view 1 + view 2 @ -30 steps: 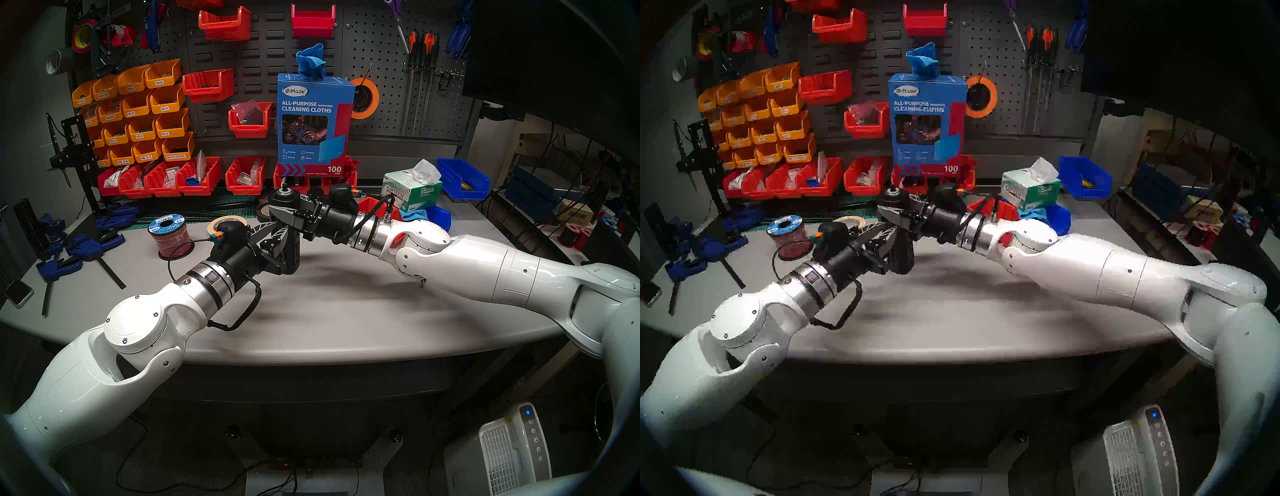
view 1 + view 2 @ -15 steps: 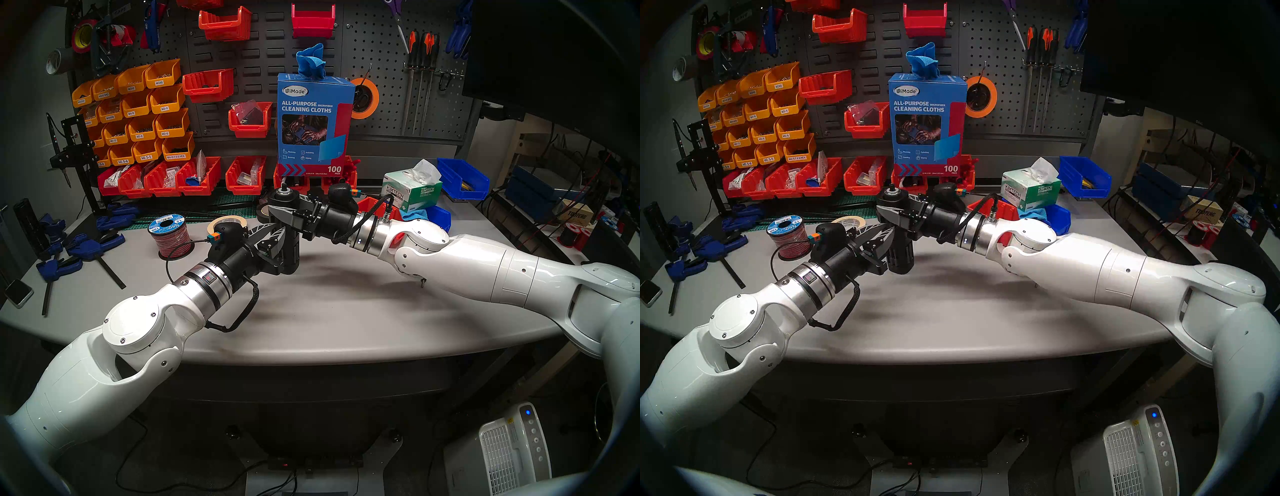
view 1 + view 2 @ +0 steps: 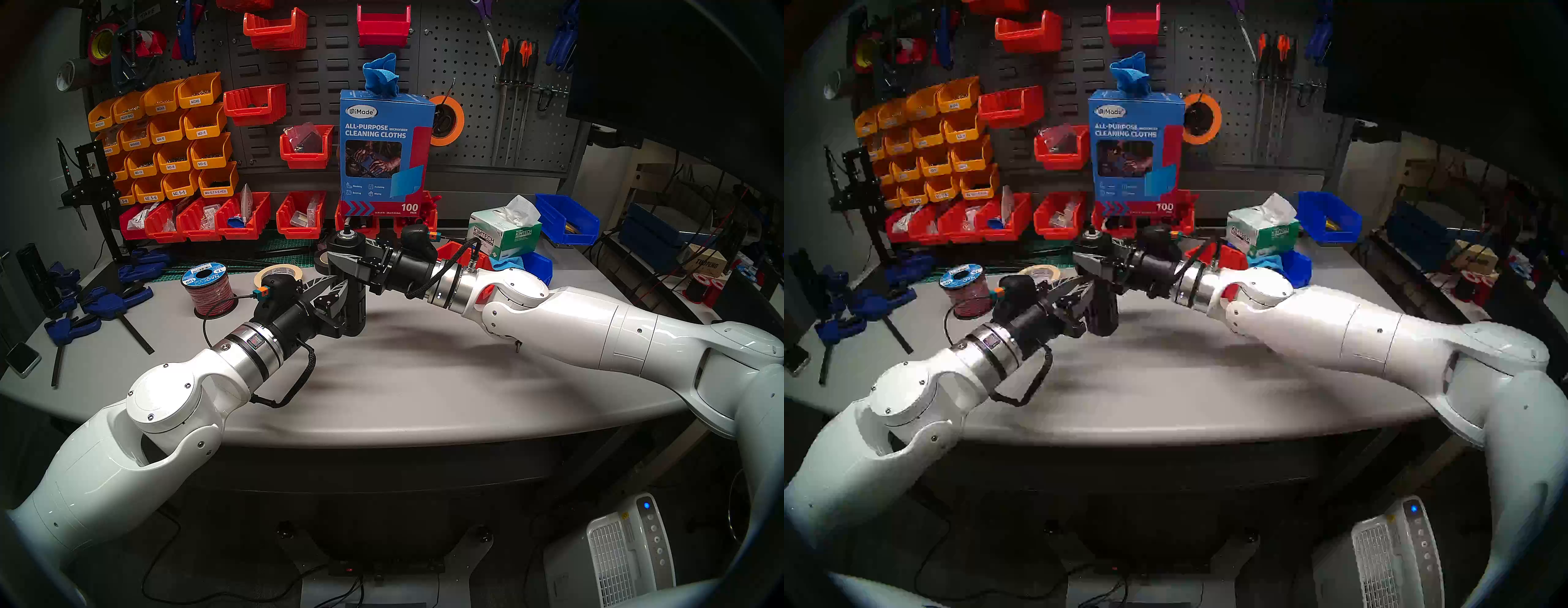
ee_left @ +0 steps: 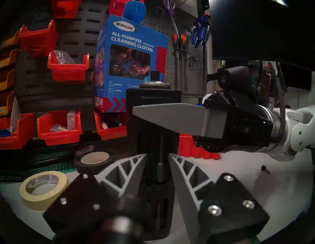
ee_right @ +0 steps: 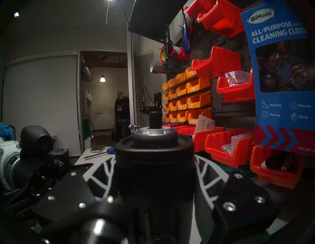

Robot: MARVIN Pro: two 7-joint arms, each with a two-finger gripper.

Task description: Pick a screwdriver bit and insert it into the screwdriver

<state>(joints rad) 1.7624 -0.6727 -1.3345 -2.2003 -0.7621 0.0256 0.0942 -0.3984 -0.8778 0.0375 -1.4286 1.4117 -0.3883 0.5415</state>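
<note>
The screwdriver [image 3: 358, 305], a tall matte-black slotted cylinder, stands upright mid-table. My right gripper [image 3: 339, 250] is shut on its upper part, one grey finger [image 4: 170, 115] lying across its front. In the right wrist view the screwdriver [image 5: 153, 163] fills the space between the fingers, its small socket stub on top. My left gripper [image 4: 157, 155] is low against the screwdriver [image 4: 153, 100], its fingers apart on either side of a vertical slot. A slim dark screwdriver bit [image 4: 160, 167] stands in that slot between the fingertips, with a gap on each side.
A cream tape roll [image 3: 278, 274], a black tape roll [image 4: 94, 159] and a wire spool [image 3: 207, 288] lie left of the screwdriver. Red bins [image 3: 299, 216] and a blue cloth box [image 3: 384, 144] stand behind. A small black-knobbed pin [image 4: 264, 168] lies to the right, blue clamps [image 3: 106, 297] far left.
My left wrist has drifted very slightly back and to the left. The right gripper keeps its hold and the screwdriver has not moved.
</note>
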